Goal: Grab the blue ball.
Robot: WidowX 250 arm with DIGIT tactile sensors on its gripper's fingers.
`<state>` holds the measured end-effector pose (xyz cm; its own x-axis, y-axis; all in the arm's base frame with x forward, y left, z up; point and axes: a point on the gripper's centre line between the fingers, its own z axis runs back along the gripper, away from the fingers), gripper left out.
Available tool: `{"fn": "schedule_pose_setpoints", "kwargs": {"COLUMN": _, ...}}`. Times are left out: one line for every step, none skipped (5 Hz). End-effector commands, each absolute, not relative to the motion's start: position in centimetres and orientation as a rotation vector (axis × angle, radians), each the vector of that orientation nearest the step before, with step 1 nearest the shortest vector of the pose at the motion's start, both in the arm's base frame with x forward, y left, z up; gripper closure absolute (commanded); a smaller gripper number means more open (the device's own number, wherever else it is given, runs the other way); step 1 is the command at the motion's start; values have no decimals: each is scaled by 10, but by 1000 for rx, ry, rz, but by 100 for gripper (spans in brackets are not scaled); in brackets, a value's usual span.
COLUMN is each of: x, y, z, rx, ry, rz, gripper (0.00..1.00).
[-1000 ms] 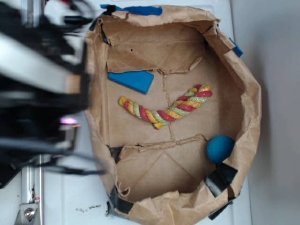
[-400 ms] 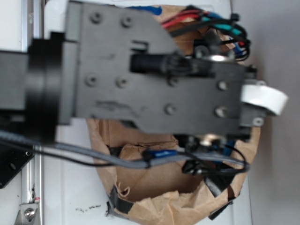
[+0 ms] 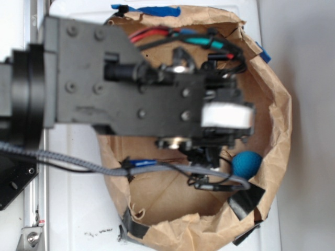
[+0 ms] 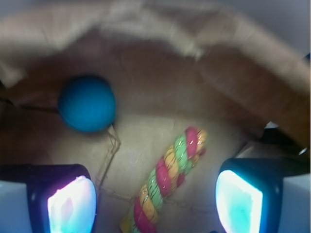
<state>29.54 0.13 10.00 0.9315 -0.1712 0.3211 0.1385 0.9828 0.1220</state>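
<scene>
Paper walls of the brown bag (image 3: 272, 104) are enclosing the whole work area, with black tape (image 3: 246, 201) and blue tape strips (image 3: 157, 10) patching the rim. Inside, the rope toy (image 4: 167, 182) is lying on the bag floor, running diagonally between the two fingers (image 4: 70, 206) in the wrist view; nothing is sitting between the tool and the ball. The blue ball (image 3: 246, 164) is resting on the floor against the bag wall, close to the black tape. In the wrist view it is lying ahead of the gripper (image 4: 155, 204) and off toward the left-hand finger, clear of both pads. The arm (image 3: 120, 94) is reaching over the bag from the left of the exterior view, covering most of the interior, wrist pointing down into it. Jaws are standing wide apart, holding nothing.
</scene>
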Motion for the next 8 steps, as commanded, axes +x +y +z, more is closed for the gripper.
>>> {"fn": "schedule_pose_setpoints", "kwargs": {"x": 303, "y": -19, "z": 88, "rx": 40, "ry": -326, "rz": -258, "gripper": 0}}
{"fn": "schedule_pose_setpoints", "kwargs": {"x": 307, "y": -29, "z": 87, "rx": 19, "ry": -350, "rz": -221, "gripper": 0}}
{"fn": "schedule_pose_setpoints", "kwargs": {"x": 309, "y": -37, "z": 84, "rx": -16, "ry": -426, "rz": -188, "gripper": 0}}
{"fn": "schedule_pose_setpoints", "kwargs": {"x": 313, "y": -42, "z": 75, "rx": -25, "ry": -464, "rz": -169, "gripper": 0}}
{"fn": "schedule_pose_setpoints", "kwargs": {"x": 314, "y": -45, "z": 68, "rx": -40, "ry": -506, "rz": -178, "gripper": 0}}
{"fn": "schedule_pose_setpoints", "kwargs": {"x": 312, "y": -49, "z": 70, "rx": -50, "ry": -515, "rz": -186, "gripper": 0}}
{"fn": "schedule_pose_setpoints", "kwargs": {"x": 318, "y": -50, "z": 72, "rx": -77, "ry": -513, "rz": -183, "gripper": 0}}
{"fn": "schedule_pose_setpoints", "kwargs": {"x": 328, "y": -53, "z": 75, "rx": -85, "ry": -497, "rz": -176, "gripper": 0}}
